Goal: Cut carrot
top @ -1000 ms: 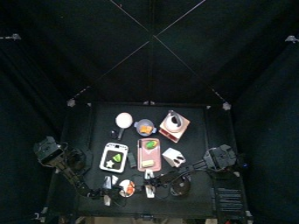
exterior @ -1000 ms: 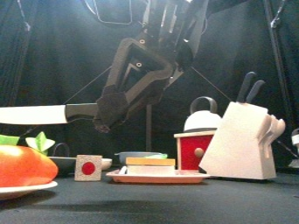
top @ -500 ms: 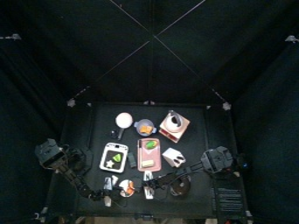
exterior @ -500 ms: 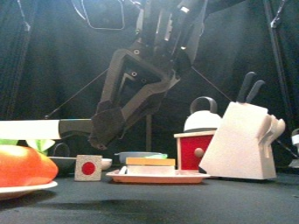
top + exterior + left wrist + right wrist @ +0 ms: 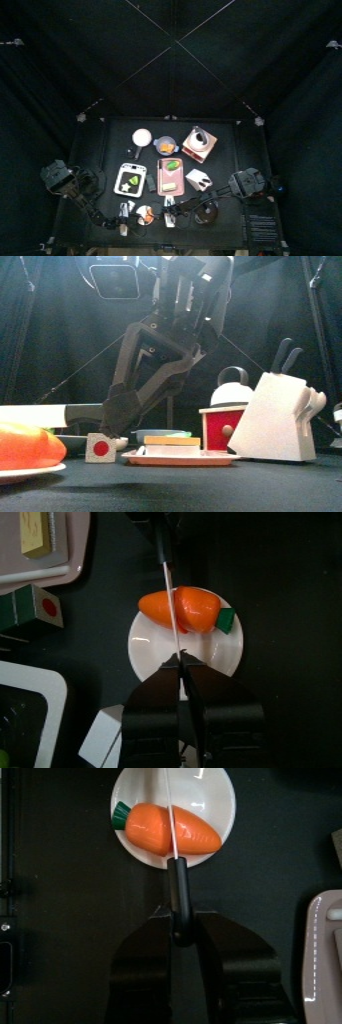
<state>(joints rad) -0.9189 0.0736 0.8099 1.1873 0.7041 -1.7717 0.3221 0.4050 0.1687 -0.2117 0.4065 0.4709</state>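
Ahead of the right pincer (image 5: pixel 177 933), clamped on a knife (image 5: pixel 175 878), the blade crossed a carrot (image 5: pixel 170 830) on a white plate (image 5: pixel 211 796).

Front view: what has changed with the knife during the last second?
The steel knife with a black handle, gripped in the right gripper, came down steadily until its blade reached the orange carrot on the round white plate. The carrot's green top is now out of sight in the front view. The carrot, the plate and the white knife block did not move.

Black table (image 5: pixel 100 165) — white plate (image 5: pixel 214 796), pink tray (image 5: pixel 171 178), knife block (image 5: pixel 278 419), perhaps a kettle (image 5: pixel 233 383)
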